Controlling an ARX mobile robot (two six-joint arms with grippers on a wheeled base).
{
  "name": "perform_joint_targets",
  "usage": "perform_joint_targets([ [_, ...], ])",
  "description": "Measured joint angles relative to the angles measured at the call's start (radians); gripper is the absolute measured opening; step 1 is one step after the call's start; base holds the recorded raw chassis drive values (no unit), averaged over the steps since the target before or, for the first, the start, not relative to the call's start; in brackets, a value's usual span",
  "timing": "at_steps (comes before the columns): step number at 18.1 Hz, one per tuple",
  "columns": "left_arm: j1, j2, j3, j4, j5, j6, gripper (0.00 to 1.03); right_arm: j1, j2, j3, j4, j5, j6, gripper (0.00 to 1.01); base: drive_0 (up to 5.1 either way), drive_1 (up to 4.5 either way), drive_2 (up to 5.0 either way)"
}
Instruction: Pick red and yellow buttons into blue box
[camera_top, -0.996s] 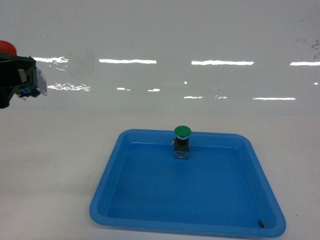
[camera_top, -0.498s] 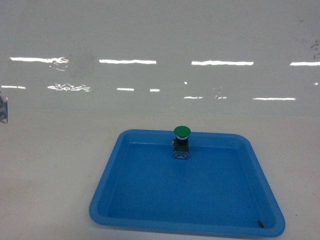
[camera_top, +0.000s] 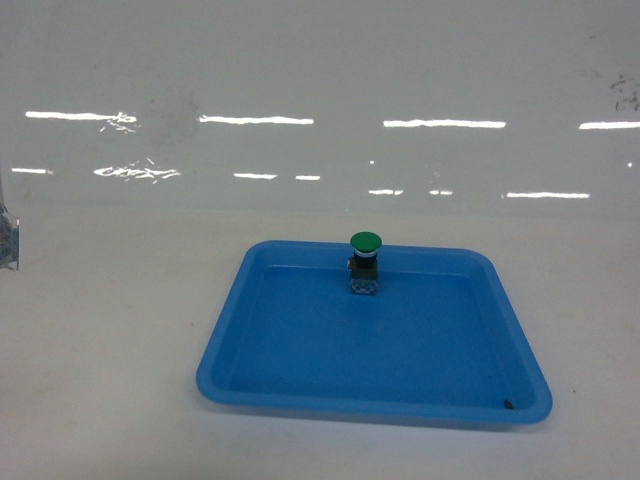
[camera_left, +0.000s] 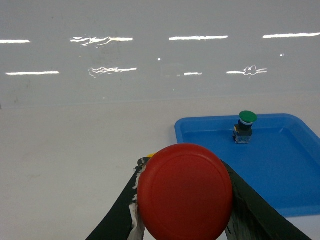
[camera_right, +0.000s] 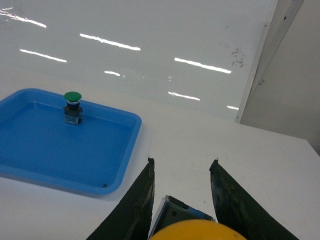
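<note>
The red button (camera_left: 185, 197) fills the lower middle of the left wrist view, its round cap facing the camera. My left gripper (camera_left: 184, 167) is shut on it, with a black finger on each side of the cap. In the right wrist view the yellow button (camera_right: 192, 231) shows at the bottom edge, its switch block wedged between the two black fingers of my right gripper (camera_right: 183, 162), which is shut on it. Both grippers hang over the bare white tabletop. The blue box is out of view.
A shallow blue tray (camera_top: 230, 345) lies mid-table, also seen as the tray (camera_left: 182, 131) and the tray (camera_right: 125, 150). A green-capped button (camera_top: 366, 262) stands upright at its far side. A glossy white wall (camera_top: 320, 90) runs behind the table.
My left gripper with the red button has left the head view past the left edge. The tray now sits higher and looks smaller in that view.
</note>
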Motion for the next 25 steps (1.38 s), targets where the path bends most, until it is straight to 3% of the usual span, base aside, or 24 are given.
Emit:
perform_joint_targets([
  [25, 0.003, -0.003, -0.001, 0.002, -0.003, 0.0, 0.32, 0.0, -0.002, 0.0, 0.001, 0.0, 0.0, 0.3, 4.6, -3.83, -0.7],
])
